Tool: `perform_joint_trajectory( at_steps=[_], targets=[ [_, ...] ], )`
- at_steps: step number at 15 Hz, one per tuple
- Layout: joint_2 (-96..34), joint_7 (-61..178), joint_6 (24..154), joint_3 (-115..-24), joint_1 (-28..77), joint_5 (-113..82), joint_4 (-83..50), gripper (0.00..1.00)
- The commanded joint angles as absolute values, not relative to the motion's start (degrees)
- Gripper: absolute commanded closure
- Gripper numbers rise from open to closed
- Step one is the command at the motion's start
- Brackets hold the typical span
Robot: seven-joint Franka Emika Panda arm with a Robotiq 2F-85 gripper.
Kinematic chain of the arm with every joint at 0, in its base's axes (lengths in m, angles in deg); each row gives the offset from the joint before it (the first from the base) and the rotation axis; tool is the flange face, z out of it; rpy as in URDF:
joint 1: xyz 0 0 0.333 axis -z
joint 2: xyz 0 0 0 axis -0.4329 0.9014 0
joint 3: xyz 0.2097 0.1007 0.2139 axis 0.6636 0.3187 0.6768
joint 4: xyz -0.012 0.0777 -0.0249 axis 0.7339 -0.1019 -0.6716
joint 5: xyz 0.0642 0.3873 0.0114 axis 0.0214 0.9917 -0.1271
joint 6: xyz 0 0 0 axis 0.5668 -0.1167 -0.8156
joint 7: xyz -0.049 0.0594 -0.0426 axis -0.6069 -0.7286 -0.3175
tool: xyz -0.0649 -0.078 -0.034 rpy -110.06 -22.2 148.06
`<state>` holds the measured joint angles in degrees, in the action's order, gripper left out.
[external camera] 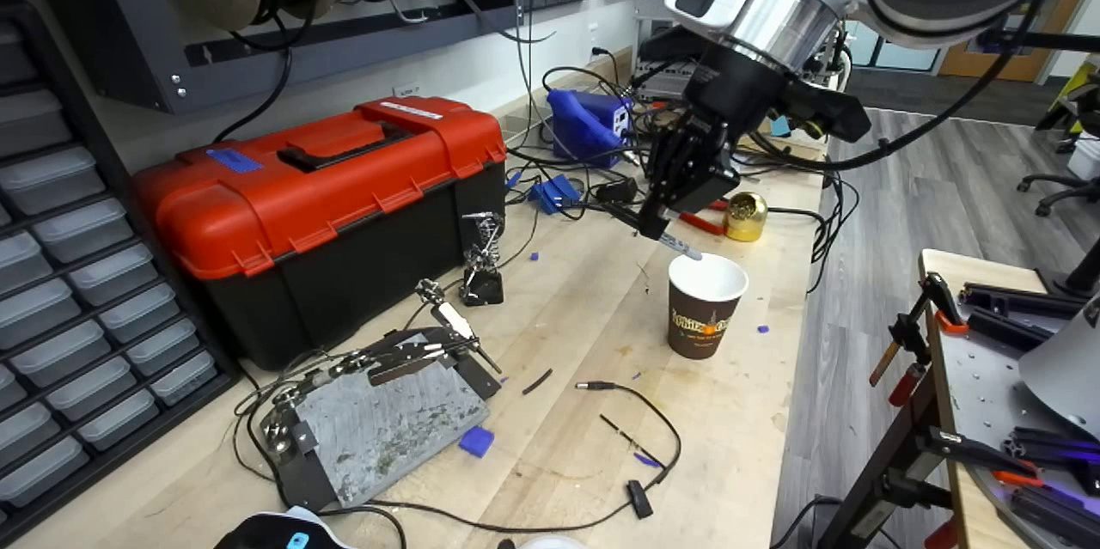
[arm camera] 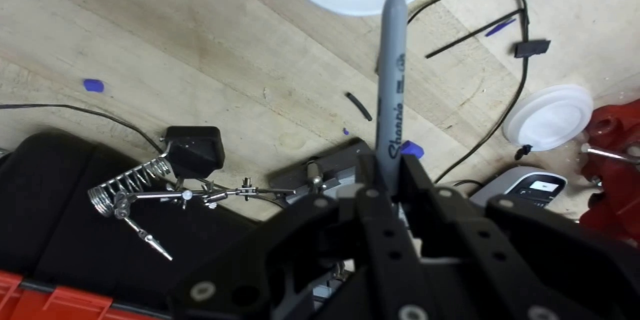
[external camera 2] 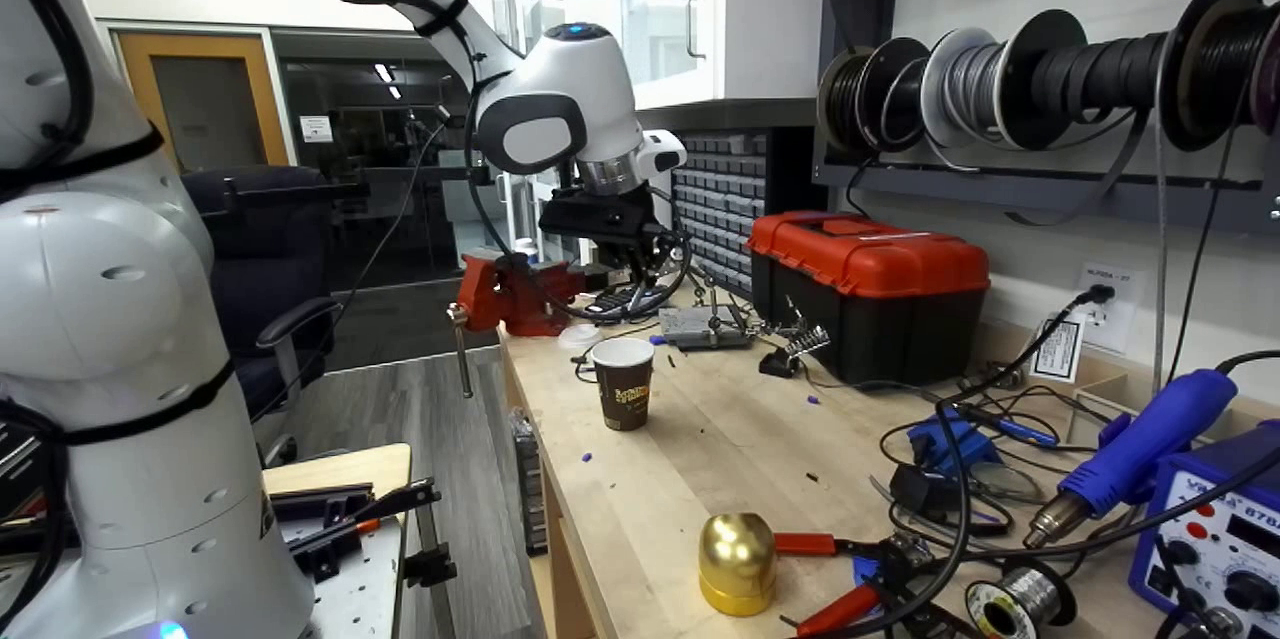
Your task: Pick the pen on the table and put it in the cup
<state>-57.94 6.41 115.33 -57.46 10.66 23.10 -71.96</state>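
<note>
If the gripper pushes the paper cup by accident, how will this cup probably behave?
The paper cup would probably tip easily, because its base is narrower than its rim. It is likely light for its size, since the walls look like paper. Squeezed hard, those thin-looking walls might dent.

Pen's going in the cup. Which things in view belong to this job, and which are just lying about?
For the job:
gray Sharpie pen, held in the gripper
paper cup, upright on the table

Just lying about:
red-lidded toolbox
red vise
gold container
solder spool
</note>
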Motion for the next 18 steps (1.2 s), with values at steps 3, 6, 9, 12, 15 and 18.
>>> perform_joint_trajectory(
  at_steps=[3,6,9,12,15,18],
  targets=[
    [-63.91,-2.10,119.43,-58.46,7.46,32.59,-78.93,0.96],
    [-64.76,-6.05,120.06,-58.85,6.59,36.89,-79.96,0.96],
    [-65.87,-10.19,120.29,-59.05,5.84,41.51,-81.08,0.96],
    [-66.66,-16.28,120.77,-59.86,4.99,47.35,-81.90,0.96],
    [-67.01,-23.44,120.57,-61.05,4.48,53.90,-81.94,0.96],
    [-66.59,-30.49,120.24,-62.11,4.83,59.44,-81.36,0.96]
  ],
)
